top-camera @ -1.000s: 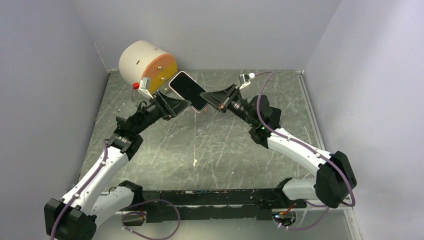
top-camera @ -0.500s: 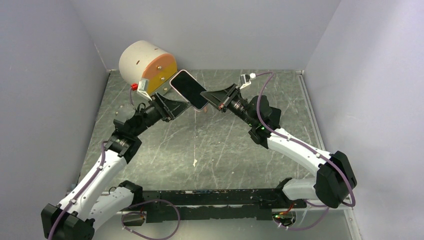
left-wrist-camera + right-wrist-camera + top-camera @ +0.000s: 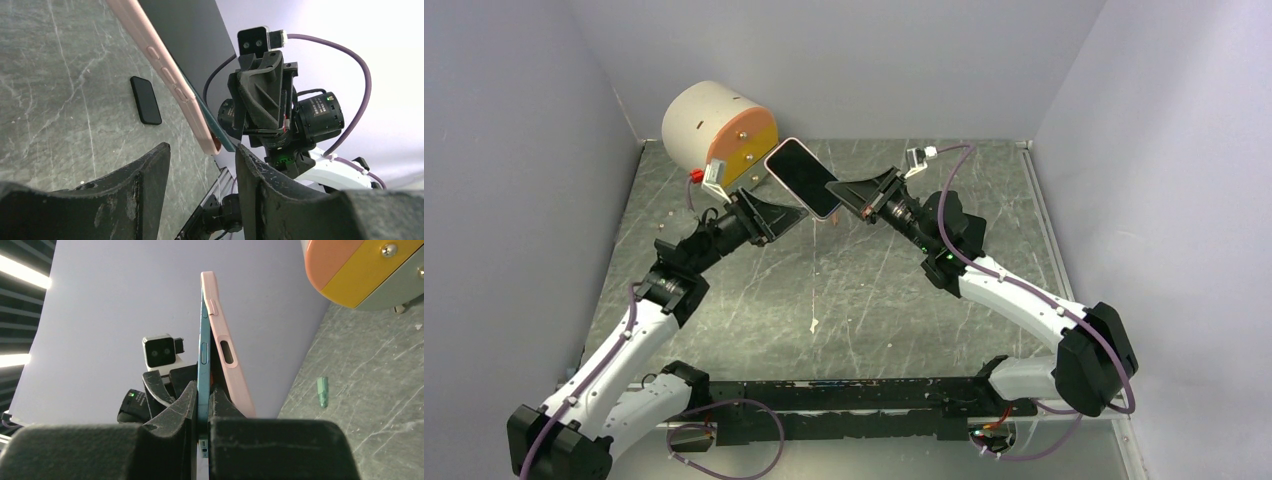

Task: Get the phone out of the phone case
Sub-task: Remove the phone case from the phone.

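Note:
The phone (image 3: 802, 176), dark screen up, sits in a pink case and is held tilted in the air over the back of the table. My right gripper (image 3: 838, 201) is shut on the phone's blue edge (image 3: 203, 347); in the right wrist view the pink case (image 3: 226, 347) stands away from the phone on the right side of my fingers (image 3: 204, 392). My left gripper (image 3: 795, 213) is open just below the case's lower corner. In the left wrist view that corner (image 3: 212, 146) hangs above the gap between my left fingers (image 3: 202, 157), apart from both.
A white cylinder with an orange and yellow face (image 3: 716, 127) stands at the back left, close to the phone. A small black slab (image 3: 145, 100) and a small green bit (image 3: 323, 391) lie on the grey table (image 3: 874, 300). Walls close in on three sides.
The phone has barely moved with my right gripper. My left arm has barely moved.

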Robot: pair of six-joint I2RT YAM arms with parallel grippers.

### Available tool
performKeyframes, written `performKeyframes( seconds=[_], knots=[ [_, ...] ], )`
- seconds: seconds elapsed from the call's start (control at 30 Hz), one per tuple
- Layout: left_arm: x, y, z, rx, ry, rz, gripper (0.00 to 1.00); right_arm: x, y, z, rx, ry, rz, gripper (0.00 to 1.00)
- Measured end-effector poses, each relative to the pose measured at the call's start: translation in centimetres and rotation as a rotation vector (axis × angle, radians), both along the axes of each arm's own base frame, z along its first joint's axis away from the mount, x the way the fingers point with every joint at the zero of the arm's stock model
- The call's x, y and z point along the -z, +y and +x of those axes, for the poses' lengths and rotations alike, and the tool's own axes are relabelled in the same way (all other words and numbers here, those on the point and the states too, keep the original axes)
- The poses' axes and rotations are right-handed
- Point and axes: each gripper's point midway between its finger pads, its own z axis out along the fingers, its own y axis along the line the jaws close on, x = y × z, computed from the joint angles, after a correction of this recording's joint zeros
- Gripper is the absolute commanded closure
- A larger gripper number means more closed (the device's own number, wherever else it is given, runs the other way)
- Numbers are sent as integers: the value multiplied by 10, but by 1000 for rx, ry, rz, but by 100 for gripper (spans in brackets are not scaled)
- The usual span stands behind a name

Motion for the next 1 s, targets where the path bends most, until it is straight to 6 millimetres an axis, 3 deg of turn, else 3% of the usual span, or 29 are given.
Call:
performKeyframes(
  seconds=[0.53, 1.0],
  knots=[
    [15, -10, 5, 23, 40, 17, 46, -7, -1, -2, -5, -16, 24, 100],
    [13, -16, 15, 20, 52, -14, 47, -10, 2, -5, -29, -35, 30, 100]
  ],
)
